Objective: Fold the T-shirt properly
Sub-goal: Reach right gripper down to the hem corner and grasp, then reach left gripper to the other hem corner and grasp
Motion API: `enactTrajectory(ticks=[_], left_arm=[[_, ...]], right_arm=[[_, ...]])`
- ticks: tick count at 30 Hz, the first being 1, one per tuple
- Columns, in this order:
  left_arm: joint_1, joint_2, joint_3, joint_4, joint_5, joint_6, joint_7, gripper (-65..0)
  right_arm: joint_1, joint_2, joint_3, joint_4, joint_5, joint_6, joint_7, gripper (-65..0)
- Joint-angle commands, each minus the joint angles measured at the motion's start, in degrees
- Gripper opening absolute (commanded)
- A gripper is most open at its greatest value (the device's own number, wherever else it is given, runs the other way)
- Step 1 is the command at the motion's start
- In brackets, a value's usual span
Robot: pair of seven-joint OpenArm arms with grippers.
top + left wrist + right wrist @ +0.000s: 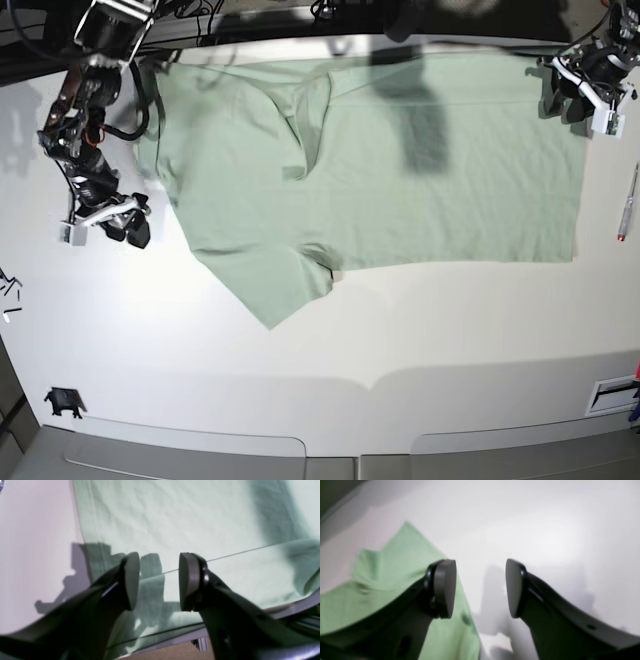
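Two arms: black robot arms over a white tabletop (330,340).
Shirt: the pale sage-green cotton T-shirt (400,180) lies spread along the tabletop's far edge, one sleeve pointing toward the middle.
Left gripper (159,581): jaws apart, empty, above the shirt's far-edge hem.
Right gripper (481,588): jaws apart, empty, over bare tabletop beside the sleeve.

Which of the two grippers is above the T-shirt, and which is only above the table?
The left gripper hangs open over the T-shirt near its edge; the right gripper, also open, hangs beside it, over the bare white table.
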Motion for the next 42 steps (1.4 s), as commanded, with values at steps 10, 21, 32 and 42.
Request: enactTrajectory(ticks=[10, 21, 32, 42], left_arm=[[0.2, -0.6, -0.4, 0.9, -0.5, -0.2, -0.7, -40.8], [0.3, -0.6, -0.4, 0.9, -0.5, -0.2, 0.2, -40.8], [-3.7, -0.6, -0.4, 0.9, 2.6, 3.2, -2.3, -40.8], [-23.8, -1.1, -0.4, -11.3, 5.5, 8.8, -5.8, -40.7]], right_arm=[[15.0, 0.7, -13.4, -26.4, 1.2, 0.9, 3.3, -34.9], [15.1, -3.5, -18.0, -26.6, 1.2, 3.1, 1.1, -35.0], [15.1, -3.1, -18.0, -26.6, 1.2, 3.1, 1.4, -65.0], [15.1, -3.6, -18.0, -26.6, 1.2, 3.1, 1.8, -65.0]])
